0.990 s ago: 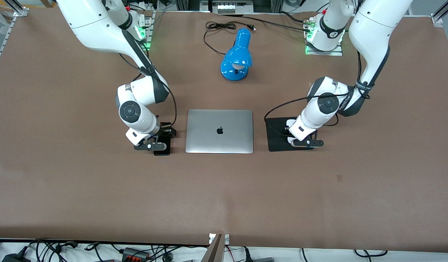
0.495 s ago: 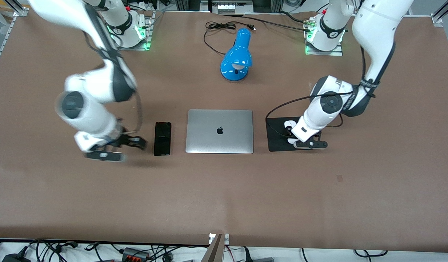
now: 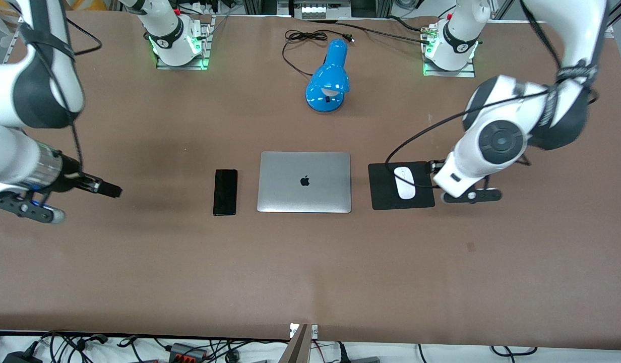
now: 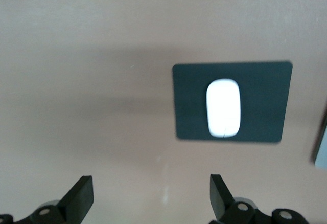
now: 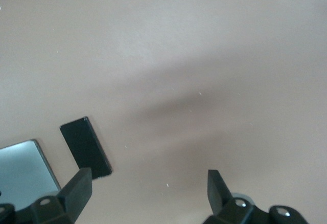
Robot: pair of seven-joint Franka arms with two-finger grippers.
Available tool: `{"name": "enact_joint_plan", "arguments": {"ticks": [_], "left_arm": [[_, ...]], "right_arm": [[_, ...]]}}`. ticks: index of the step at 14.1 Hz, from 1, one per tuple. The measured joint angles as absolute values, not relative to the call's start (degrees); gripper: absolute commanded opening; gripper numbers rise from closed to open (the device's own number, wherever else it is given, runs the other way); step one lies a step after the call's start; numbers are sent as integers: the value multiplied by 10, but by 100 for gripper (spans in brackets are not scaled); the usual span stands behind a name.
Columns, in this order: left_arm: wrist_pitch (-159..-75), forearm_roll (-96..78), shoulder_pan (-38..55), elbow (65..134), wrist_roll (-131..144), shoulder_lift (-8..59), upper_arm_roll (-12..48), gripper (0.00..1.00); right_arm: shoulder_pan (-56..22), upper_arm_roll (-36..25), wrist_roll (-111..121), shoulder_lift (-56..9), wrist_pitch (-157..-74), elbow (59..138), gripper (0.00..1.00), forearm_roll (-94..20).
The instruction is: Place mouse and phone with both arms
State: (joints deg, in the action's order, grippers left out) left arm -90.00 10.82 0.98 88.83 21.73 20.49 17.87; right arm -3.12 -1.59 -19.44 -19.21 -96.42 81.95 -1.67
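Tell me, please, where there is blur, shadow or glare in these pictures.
Front view: sharp, soft shadow patches on the table beside the phone. Left wrist view: slightly soft; the mouse looks overexposed, a broad shadow band crosses the table. Right wrist view: soft, with diagonal shadow streaks.

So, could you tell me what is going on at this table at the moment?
Neither arm is holding anything. The phone lies flat on the table beside the closed laptop, toward the right arm's end. The mouse sits on the black pad at the laptop's other flank. The right hand is open, up over bare table. The left hand is open too, over the table just off the pad. A blue lamp stands farther from the front camera.
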Motion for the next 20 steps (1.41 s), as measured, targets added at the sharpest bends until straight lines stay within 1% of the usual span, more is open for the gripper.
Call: {"name": "enact_joint_plan", "arguments": {"ticks": [2,4,6,8,10,11,12,14,16,18,20], "left_arm": [[-823,109,-4,816,142,205,176,100],[-790,105,-40,766,71,202,176,100],[-782,65,-83,744,30,192,175,100],[-781,23,-108,744,2,176,159,100],[-786,9,-73,766,-7,150,93,100],[-810,8,-50,788,-7,130,63,100],[-852,8,-34,820,-7,105,43,100],[-926,8,-14,898,-8,45,22,100],[-947,8,1,959,-17,-8,5,100],[-945,-4,7,989,-20,-37,-9,100],[-945,-24,8,999,-31,-43,-23,100]], "right_arm": [[-21,-16,-184,-161,-945,812,100,-17],[-18,-16,-183,-130,-940,817,100,-17],[-9,-16,-183,-92,-954,859,100,-17],[0,-17,-180,-43,-982,930,100,-16],[1,-17,-176,-8,-995,974,100,-16],[1,-17,-174,-3,-998,979,100,-16],[1,-16,-172,-3,-1001,978,100,-13],[0,-14,-171,-5,-1003,978,100,2],[0,-13,-171,-5,-999,978,100,9],[0,-13,-171,-5,-994,978,100,10],[0,-13,-169,-5,-988,978,100,11]]}}
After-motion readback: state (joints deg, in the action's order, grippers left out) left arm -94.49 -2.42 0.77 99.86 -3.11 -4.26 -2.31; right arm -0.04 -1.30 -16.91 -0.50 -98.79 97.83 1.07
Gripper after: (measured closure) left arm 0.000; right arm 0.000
